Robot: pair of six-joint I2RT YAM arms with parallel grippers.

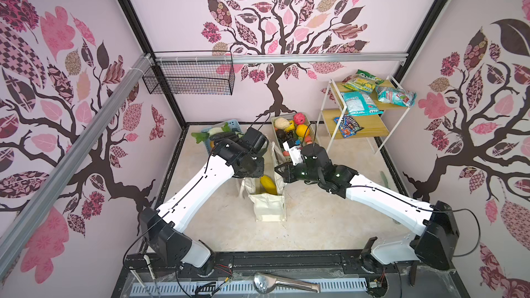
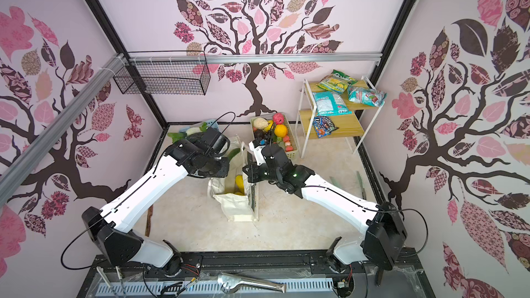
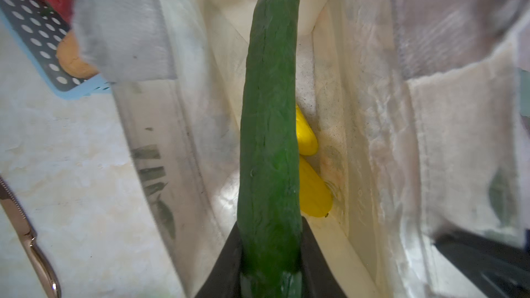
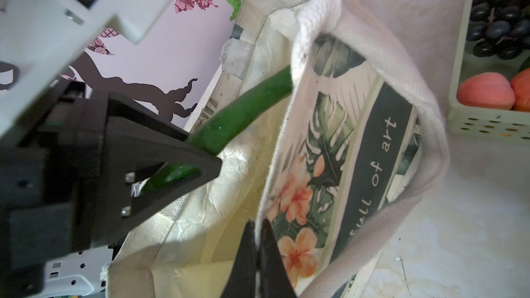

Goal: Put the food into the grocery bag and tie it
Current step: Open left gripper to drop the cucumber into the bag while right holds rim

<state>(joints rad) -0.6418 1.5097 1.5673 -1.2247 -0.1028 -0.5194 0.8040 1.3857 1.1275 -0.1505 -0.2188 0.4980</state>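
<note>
The cream grocery bag (image 1: 269, 206) (image 2: 238, 209) stands open mid-floor between both arms. My left gripper (image 3: 271, 225) is shut on a long green cucumber (image 3: 269, 104) (image 4: 246, 113), whose free end points toward the back of the bag's mouth. On the bag's bottom lies yellow oblong food (image 3: 312, 193) (image 1: 268, 184) (image 2: 239, 182). My right gripper (image 4: 258, 222) is shut on the bag's rim, at the top edge of the wall bearing the dark green "full of art" panel (image 4: 370, 167), holding that side up. A strap handle (image 4: 424, 127) loops over the panel.
A blue lattice basket (image 1: 233, 124) (image 3: 34, 24) of vegetables sits behind the left arm. A beige basket (image 2: 295, 150) (image 4: 487, 127) of fruit stands right of the bag. A wooden shelf (image 1: 370, 127) holds snack packets. Metal tongs (image 1: 286, 283) lie at the front rail.
</note>
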